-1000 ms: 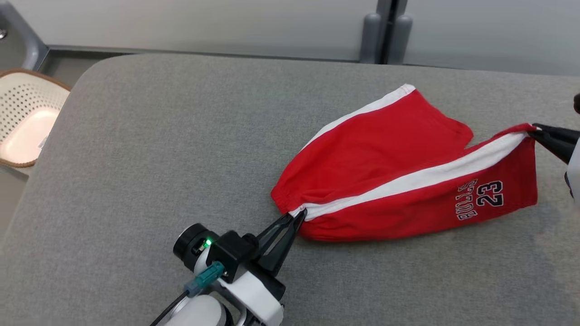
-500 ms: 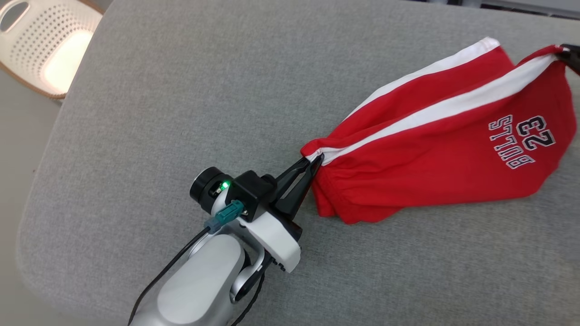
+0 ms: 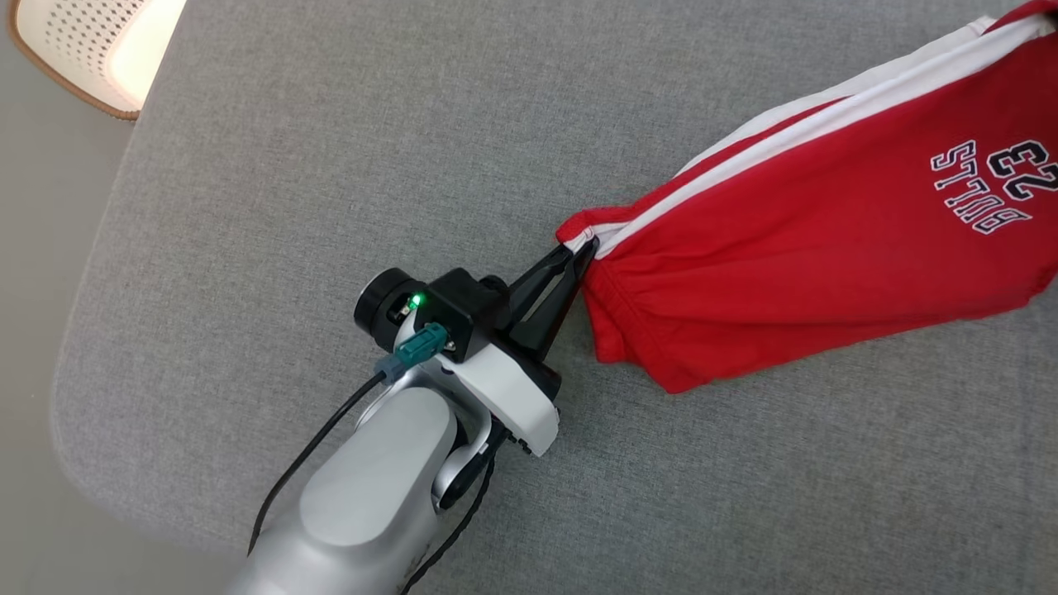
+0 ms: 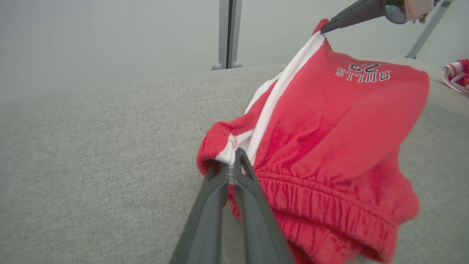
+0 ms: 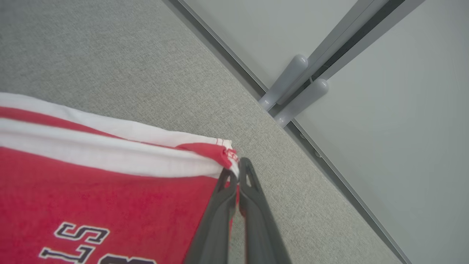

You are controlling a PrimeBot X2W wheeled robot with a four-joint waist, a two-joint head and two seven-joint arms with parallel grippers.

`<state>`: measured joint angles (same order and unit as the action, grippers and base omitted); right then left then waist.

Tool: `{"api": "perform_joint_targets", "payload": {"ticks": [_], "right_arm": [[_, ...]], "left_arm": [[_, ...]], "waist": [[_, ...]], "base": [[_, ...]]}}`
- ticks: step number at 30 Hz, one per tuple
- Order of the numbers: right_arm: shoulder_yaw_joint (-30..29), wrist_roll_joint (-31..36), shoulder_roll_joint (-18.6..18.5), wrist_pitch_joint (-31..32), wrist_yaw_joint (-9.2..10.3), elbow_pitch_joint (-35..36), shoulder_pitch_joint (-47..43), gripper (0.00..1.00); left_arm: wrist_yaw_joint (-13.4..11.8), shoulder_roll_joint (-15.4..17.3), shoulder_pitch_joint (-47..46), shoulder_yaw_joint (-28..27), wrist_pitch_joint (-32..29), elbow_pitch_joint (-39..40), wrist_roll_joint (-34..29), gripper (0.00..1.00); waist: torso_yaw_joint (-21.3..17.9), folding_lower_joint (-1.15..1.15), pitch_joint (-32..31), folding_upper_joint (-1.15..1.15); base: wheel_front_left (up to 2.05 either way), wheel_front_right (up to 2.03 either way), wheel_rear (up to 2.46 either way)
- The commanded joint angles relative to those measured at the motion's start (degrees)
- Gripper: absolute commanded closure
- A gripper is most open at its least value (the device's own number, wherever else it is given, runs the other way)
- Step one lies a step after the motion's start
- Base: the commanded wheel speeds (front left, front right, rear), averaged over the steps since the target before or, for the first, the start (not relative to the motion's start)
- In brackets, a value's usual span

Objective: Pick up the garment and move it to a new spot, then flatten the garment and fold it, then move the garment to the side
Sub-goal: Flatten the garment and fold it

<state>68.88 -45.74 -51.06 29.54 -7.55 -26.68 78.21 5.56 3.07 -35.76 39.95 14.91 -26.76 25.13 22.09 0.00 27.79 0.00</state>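
The left arm [image 3: 372, 496] entered from the lower left of the head view and reached up and to the right. Its pale forearm was low over the grey counter [image 3: 289, 207], and the wrist was rolled so that the black camera with the green light sat on its left side. The left jaws were almost fully closed and pinched the waistband corner of the red shorts [image 3: 826, 248], at the end of the white stripe [image 5: 110, 163]. In the left wrist view the two dark left fingers [image 4: 205, 220] met at their tips with a fold of cloth between them. From this corner the shorts stretched up and to the right in the head view, with the print "BULLS 23" upside down. The gathered waistband sagged below the grip; I could not tell if it touched the counter. The right jaws were closed on the opposite corner, at the leg hem by the stripe. The right fingers [image 5: 216, 220] pressed together on the cloth edge in the right wrist view. In the left wrist view this corner was held higher than the left one. The shorts hung between the two grips above the counter. A white basket [image 3: 91, 41] stood past the counter's corner. Another red and white cloth [image 4: 456, 75] lay at the right edge of the left wrist view.
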Motion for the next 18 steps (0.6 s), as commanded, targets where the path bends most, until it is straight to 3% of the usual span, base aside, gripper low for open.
{"api": "perform_joint_targets", "payload": {"ticks": [1, 4, 5, 6, 7, 8, 18], "right_arm": [[0.2, 0.5, 0.1, -0.5, 0.13, -0.4, 0.6, 1.00], [1.2, 0.4, 0.4, -1.2, 0.13, -2.1, 1.8, 1.00], [1.3, 0.7, 0.7, -2.0, 0.13, -2.3, 2.3, 0.79], [1.5, 0.2, 1.1, -2.6, 0.13, -2.8, 2.4, 0.00], [1.5, -0.3, 1.4, -3.1, 0.13, -3.7, 2.4, 0.00], [1.5, -0.5, 1.7, -3.4, 0.13, -4.5, 2.5, 0.00], [1.5, -2.7, 5.7, -9.4, 0.13, -11.5, -2.2, 0.00]], "left_arm": [[0.1, 0.3, -0.9, -0.3, 0.2, -0.3, 0.3, 1.00], [-0.1, 0.1, -1.8, -0.6, 0.3, -0.1, 0.4, 1.00], [-0.2, 0.0, -1.8, -0.6, 0.3, -0.1, 0.4, 0.92], [-0.1, 0.0, -1.9, -0.6, 0.3, -0.1, 0.5, 0.55], [0.0, 0.1, -2.0, -0.7, 0.3, 0.0, 0.6, 0.06], [0.0, 0.0, -2.1, -0.8, 0.3, 0.1, 0.7, 0.00], [-1.9, 0.0, 1.0, -4.4, 0.2, 1.0, -1.0, 0.00]], "waist": [[0.4, 0.00, 0.5, 0.00], [0.6, 0.00, 1.3, 0.00], [0.7, 0.00, 1.6, 0.00], [0.8, 0.00, 1.7, 0.00], [0.7, 0.00, 1.8, 0.00], [0.7, 0.00, 1.9, 0.00], [-1.7, 0.00, -2.2, 0.00]], "base": [[0.00, 0.00, 0.00], [0.00, 0.00, 0.00], [0.00, 0.00, 0.00], [0.00, 0.00, 0.00], [0.00, 0.00, 0.00], [0.00, 0.00, 0.00], [0.00, 0.00, 0.00]]}}
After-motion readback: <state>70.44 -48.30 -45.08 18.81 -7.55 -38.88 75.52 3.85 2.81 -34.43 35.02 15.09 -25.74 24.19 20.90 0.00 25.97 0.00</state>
